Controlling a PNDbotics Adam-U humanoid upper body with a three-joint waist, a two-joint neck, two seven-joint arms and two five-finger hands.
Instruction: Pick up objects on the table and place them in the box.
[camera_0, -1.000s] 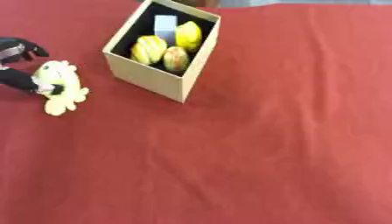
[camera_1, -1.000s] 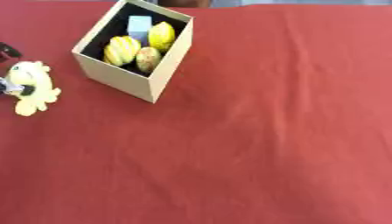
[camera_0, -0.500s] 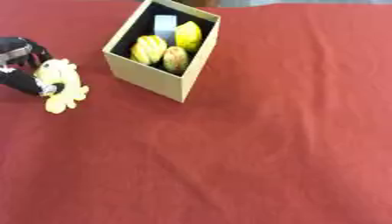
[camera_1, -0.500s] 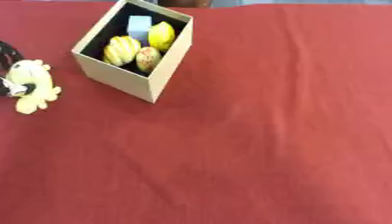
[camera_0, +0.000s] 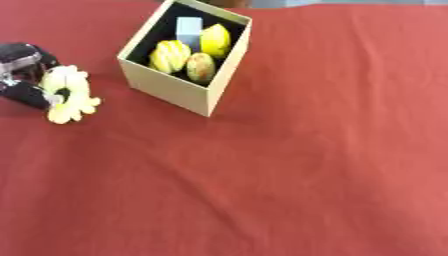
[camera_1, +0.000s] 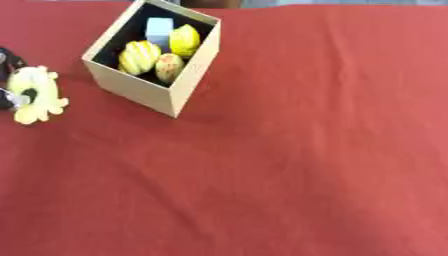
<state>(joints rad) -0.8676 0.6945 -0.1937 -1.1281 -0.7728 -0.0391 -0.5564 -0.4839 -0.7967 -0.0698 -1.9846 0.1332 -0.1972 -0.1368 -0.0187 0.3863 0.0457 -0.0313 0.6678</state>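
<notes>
Curling around a pale yellow, petal-edged toy (camera_0: 68, 94), black fingers (camera_0: 30, 96) of the left hand (camera_0: 24, 70) appearing to pinch it at its near-left side, though blur is making the exact contact hard to judge. Sitting at the far left of the view, with the toy on the red tablecloth, well left of the box (camera_0: 184, 90) and not touching it. Showing nothing of the right hand in either view.

Moving outward: standing open-topped on the cloth, the cardboard box already holding a ribbed yellow fruit (camera_0: 170, 55), a smooth yellow lemon-like piece (camera_0: 215, 40), a smaller yellow-red fruit (camera_0: 200, 66) and a pale blue block (camera_0: 188, 27) at the back. Leaving, by the look of things, only the petal-edged toy outside, so most of the task seeming done and one carry to the right and over the near-left wall remaining.

Comparing the eyes: showing more of the hand in the left eye view, including silver parts behind the toy; cutting the hand down to a dark sliver at the frame edge in the right eye view, while giving a slightly clearer look at the black fingertip on the toy's middle.
</notes>
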